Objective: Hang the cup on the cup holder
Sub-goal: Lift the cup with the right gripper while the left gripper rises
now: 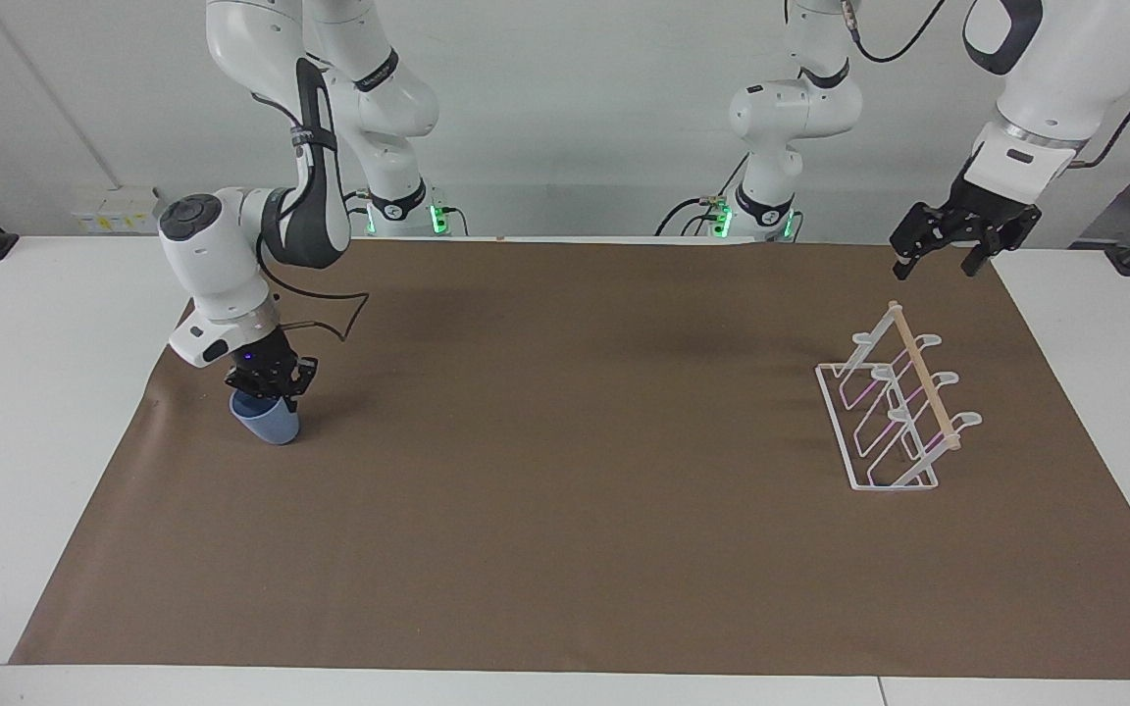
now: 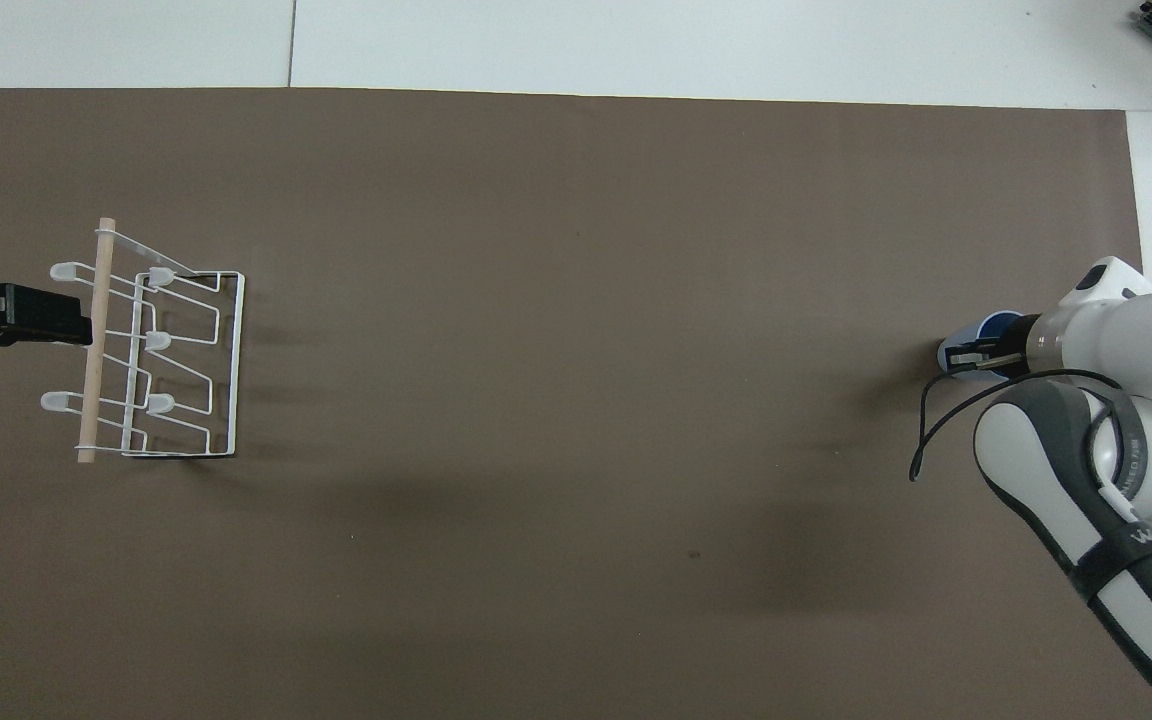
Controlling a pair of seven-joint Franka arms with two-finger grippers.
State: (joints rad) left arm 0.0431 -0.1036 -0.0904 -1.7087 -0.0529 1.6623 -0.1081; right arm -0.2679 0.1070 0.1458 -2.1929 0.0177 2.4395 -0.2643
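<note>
**R gripper clamped on cup rim; L gripper open, up over mat by holder**

Facing view: right gripper [image 1: 270, 384] is down at the right arm's end of the brown mat [image 1: 565, 490], fingers pinched onto the rim of the light-blue cup [image 1: 269, 422]. Cup is tilted, mouth up toward the gripper, base at or just off the mat; can't tell which. White cup holder [image 1: 894, 412] stands on the mat toward the left arm's end, well apart from the cup: slanted wire frame, wooden rod across the top, rounded white pegs, nothing hung on them. Left gripper [image 1: 938, 257] hangs in the air over the mat's edge w/ fingers spread, holding nothing, not touching the holder. Mat lies on a white table [image 1: 35, 412].

Overhead view: cup [image 2: 966, 345] only partly visible, mostly covered by the right arm's wrist; right gripper [image 2: 971, 357] sits across its rim, closed on it. Cup holder [image 2: 151, 345] at the other end of the mat, wire base farther in toward mid-mat, rod on the outer side. Left gripper [image 2: 31, 318] comes in from the frame edge, its tip overlapping the rod as seen from above; per facing view it's raised, no contact.
</note>
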